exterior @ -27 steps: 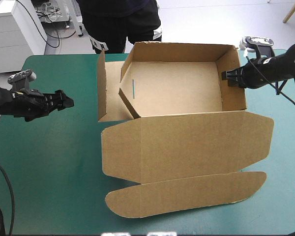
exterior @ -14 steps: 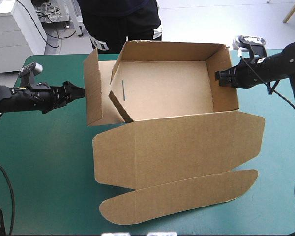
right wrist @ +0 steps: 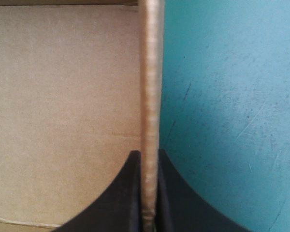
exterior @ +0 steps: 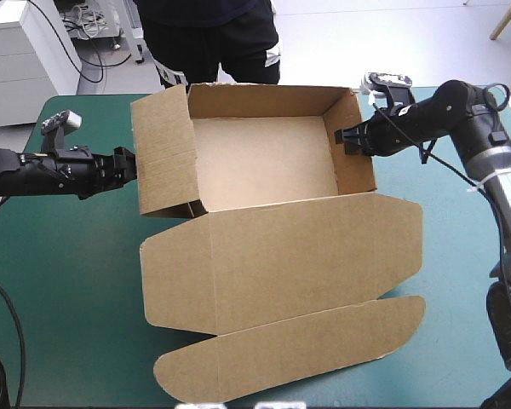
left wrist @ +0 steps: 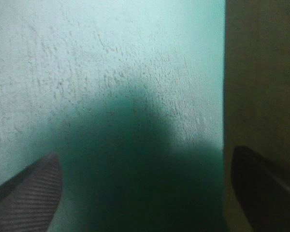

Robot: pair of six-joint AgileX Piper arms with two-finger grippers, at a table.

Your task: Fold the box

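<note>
From above we see the box (exterior: 272,247), an open brown tray on the table (exterior: 68,281) with its walls up and its lid flat. The left gripper (exterior: 129,164) is at its left wall and the right gripper (exterior: 345,139) on its right wall. In the left wrist view, fingers (left wrist: 34,193) are spread wide beside the box. In the right wrist view, fingers (right wrist: 121,193) pinch its wall.

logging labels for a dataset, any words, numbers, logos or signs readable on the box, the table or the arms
None can be read.
The box is plain brown board, with no print on its floor, walls or lid.
The teal-green cover bears no marking.
The left tool and right tool show no legible label.
The wrist views show only bare board and cover.
</note>
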